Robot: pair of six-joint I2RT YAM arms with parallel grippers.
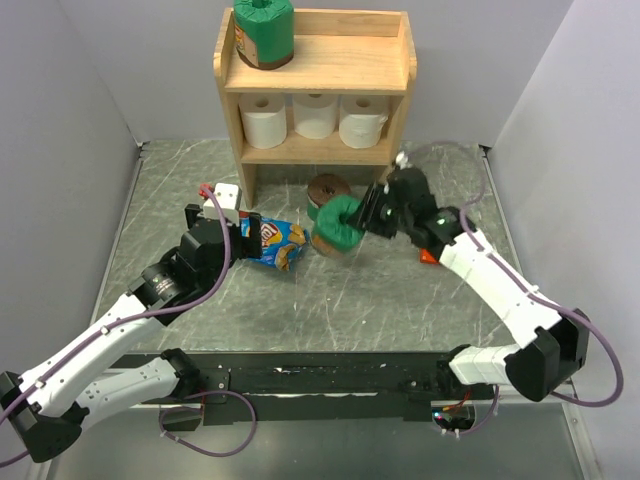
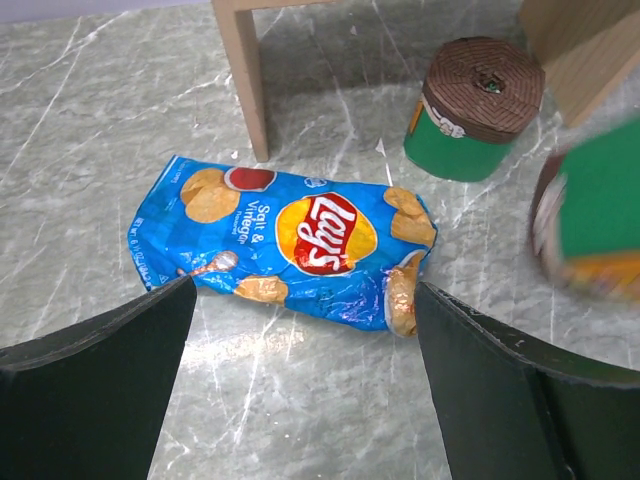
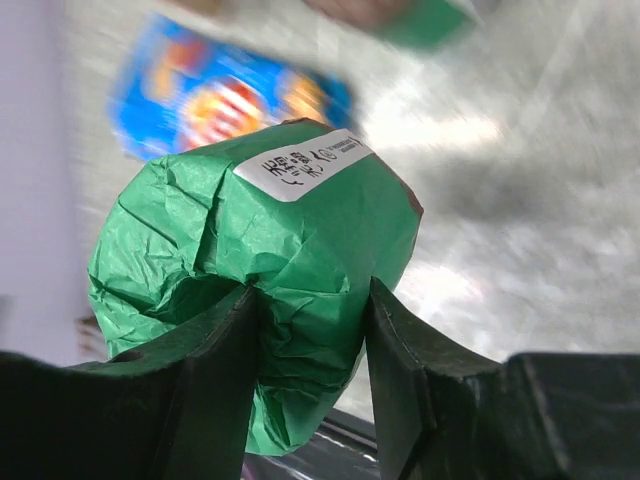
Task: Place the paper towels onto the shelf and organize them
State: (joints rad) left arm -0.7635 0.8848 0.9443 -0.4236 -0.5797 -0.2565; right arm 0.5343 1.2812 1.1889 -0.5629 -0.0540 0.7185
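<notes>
One green roll (image 1: 338, 228) is mid-frame, clamped in the right pincer (image 1: 358, 216); the left pincer (image 2: 300, 305) gapes apart. Best lift it above the rim (image 1: 410, 50), then set it upright on the shelf (image 1: 330, 62), beside the shelved roll (image 1: 264, 30) upper left.

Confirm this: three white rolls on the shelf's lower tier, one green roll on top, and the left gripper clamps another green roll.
Wrong arm: the right gripper clamps that green roll, as the right wrist view shows. The rest stands.
</notes>
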